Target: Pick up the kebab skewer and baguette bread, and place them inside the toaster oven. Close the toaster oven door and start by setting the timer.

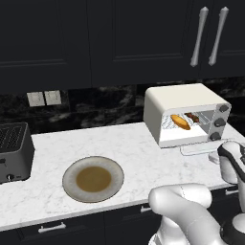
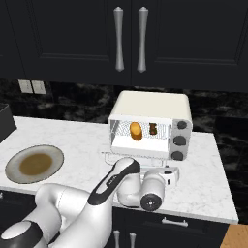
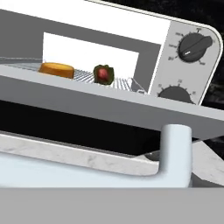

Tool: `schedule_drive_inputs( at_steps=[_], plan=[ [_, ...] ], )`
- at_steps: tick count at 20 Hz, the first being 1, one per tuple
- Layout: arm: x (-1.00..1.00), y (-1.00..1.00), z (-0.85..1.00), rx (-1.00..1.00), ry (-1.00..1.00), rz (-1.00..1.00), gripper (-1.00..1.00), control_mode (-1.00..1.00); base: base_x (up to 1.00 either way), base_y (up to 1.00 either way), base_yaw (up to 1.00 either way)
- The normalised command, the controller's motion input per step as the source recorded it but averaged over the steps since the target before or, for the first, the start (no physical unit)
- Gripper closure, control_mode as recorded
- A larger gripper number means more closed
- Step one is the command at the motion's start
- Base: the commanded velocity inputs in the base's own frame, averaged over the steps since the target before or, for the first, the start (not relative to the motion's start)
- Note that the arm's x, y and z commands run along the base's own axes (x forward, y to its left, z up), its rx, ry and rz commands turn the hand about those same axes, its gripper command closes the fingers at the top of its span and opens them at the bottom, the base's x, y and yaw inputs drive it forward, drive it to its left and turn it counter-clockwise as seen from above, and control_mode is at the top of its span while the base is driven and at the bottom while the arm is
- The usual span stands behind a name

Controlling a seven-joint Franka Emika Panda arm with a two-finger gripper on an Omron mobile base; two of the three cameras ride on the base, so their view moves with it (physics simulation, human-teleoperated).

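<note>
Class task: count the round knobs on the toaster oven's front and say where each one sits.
3, stacked down the toaster oven's right side: top knob, middle knob, bottom knob.

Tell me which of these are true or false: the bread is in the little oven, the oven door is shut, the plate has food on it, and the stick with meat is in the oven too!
1. The bread is inside the little oven. True.
2. The oven door is shut. False: it hangs open, folded down flat in front of the oven.
3. The plate has food on it. False: it has just a brown middle, with no bread or stick on it.
4. The stick with meat is in the oven too. True: it sits on the rack beside the bread.
5. The toaster stands right next to the oven. False: it is far off at the other end of the counter, with the plate in between.
</note>
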Motion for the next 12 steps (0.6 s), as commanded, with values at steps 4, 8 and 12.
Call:
schedule_drive_inputs(
  at_steps=[4,8,12],
  plan=[
    [0.47,0.28,0.15,0.0,-0.02,0.0,-1.0,-1.0,0.0,0.0,0.0],
    [0.51,0.3,0.1,0.0,0.0,0.0,-1.0,-1.0,0.0,0.0,0.0],
    [0.54,0.32,0.1,0.0,0.0,0.0,-1.0,-1.0,0.0,0.0,0.0]
  ],
)
